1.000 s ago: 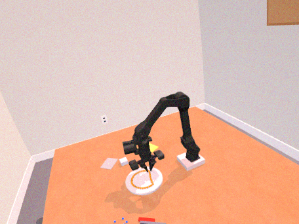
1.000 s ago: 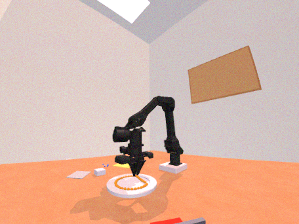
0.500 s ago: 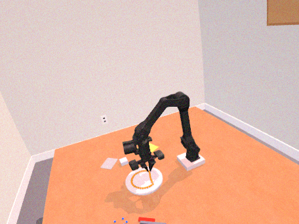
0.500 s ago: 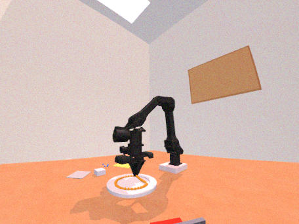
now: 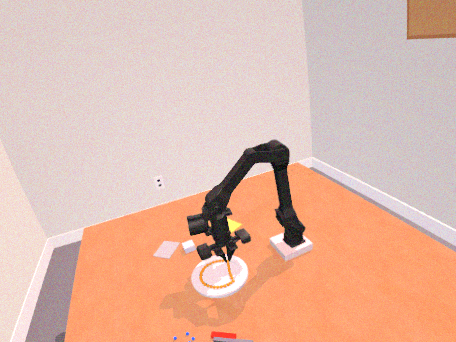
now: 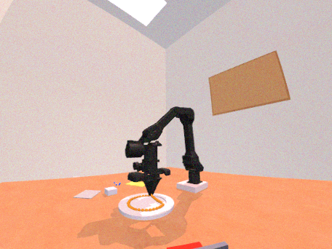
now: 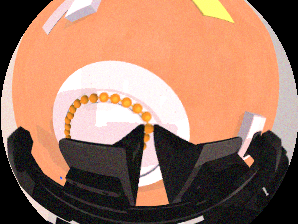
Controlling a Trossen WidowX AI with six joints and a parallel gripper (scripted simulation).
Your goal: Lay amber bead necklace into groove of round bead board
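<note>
Amber bead necklace point(image 5: 201, 274) point(image 6: 128, 204) point(image 7: 104, 97), one strand: lying on the round bead board point(image 5: 196, 287) point(image 6: 124, 212) point(image 7: 120, 70), left of the arm's white base point(image 5: 287, 254) point(image 6: 189, 187) as we are viewing the bench point(image 5: 370, 290) point(image 6: 269, 215) point(image 7: 220, 65) from above, nearer its left edge than its right.

Item, shape: the loop is curving round on the side facing the bench's left edge; on the side facing the base it is running nearly straight, from beneath the gripper point(image 5: 227, 260) point(image 6: 151, 194) point(image 7: 148, 128) towards the bench's near edge. We are judging this straight run to be sitting inside its proper curve, so the coming move is probably calling for a shift outward, towards the right edge.

Item, jaws: nearly closed, a narrow gap remaining, and gripping the strand at a bead between the tips.

Item, arm: single, reaching from its base in a high bent arch, with the wrist hanging over the board and the fingers pointing down at the board's part towards the far edge.
</note>
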